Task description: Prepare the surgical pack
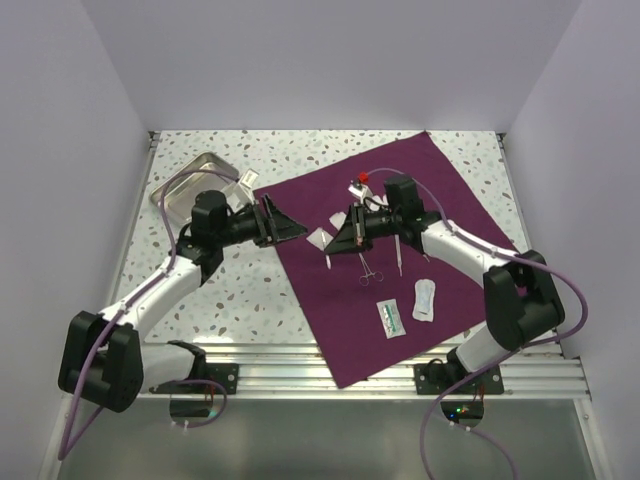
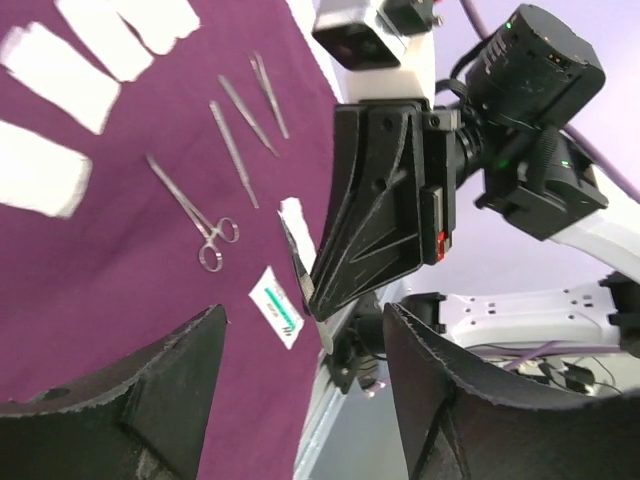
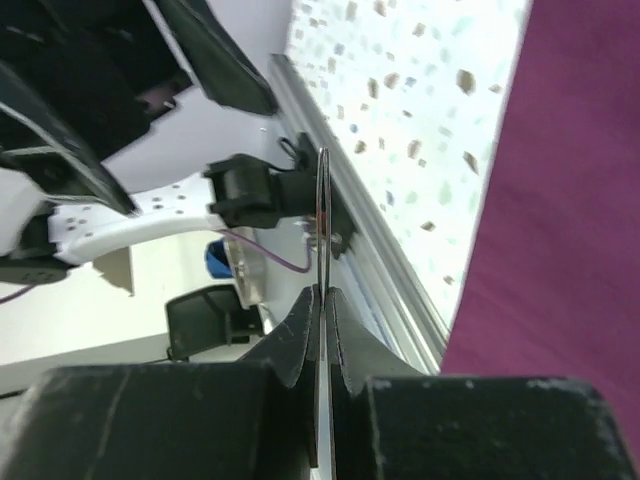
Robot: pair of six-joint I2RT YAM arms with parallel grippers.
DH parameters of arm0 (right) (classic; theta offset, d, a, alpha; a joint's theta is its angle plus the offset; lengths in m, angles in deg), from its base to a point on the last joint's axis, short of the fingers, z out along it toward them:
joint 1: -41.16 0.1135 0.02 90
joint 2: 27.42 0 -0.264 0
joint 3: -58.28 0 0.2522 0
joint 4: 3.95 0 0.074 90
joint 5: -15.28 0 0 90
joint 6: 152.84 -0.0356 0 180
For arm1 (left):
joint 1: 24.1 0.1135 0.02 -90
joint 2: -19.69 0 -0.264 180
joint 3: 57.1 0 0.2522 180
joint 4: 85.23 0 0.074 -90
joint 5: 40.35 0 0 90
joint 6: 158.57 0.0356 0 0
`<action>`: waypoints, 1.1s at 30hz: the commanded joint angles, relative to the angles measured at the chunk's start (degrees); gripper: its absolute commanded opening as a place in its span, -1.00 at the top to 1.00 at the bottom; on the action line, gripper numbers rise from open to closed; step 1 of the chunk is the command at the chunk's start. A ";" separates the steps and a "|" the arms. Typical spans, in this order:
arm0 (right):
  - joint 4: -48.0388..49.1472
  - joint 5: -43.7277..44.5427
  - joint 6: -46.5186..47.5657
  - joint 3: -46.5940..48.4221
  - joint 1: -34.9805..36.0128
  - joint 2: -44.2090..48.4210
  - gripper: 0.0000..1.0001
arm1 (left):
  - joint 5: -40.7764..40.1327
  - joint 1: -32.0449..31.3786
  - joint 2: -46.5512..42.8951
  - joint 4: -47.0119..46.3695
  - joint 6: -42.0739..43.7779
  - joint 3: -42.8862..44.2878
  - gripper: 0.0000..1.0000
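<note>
Speckled white table (image 1: 230,290) between plain pale walls carries the surgical pack (image 1: 340,320). It is spread flat as one maroon sheet right of centre, and its near corner laps over the metal rail at the table's near edge. One steel tray (image 1: 185,185) sits at the far left.

The right gripper (image 1: 338,240) is pressed together on a thin flat metal instrument (image 3: 322,200), seen edge-on from its own wrist and pinched near its middle. The left gripper (image 1: 290,228) is spread wide with nothing in it, and it faces the right gripper from just beside the sheet's left edge.

Such a narrow pinch could let the blade swivel or slide out, and it would then likely land on the sheet. The two grippers are also close enough that a small misjudged advance might knock them together. A low tip could snag the cloth and drag the laid-out set askew.

Lying on the sheet:
- One ring-handled clamp (image 2: 205,225).
- Three slim straight instruments (image 2: 248,115).
- One green-printed packet (image 1: 392,318).
- One plain white packet (image 1: 424,300).
- Four blurred white pads (image 2: 60,75) in the left wrist view, which the top view partly shows.
</note>
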 commanded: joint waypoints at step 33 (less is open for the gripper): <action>14.38 -4.09 -9.22 1.32 3.29 2.13 1.00 | 1.51 -6.04 6.75 -18.88 -12.59 -1.80 0.53</action>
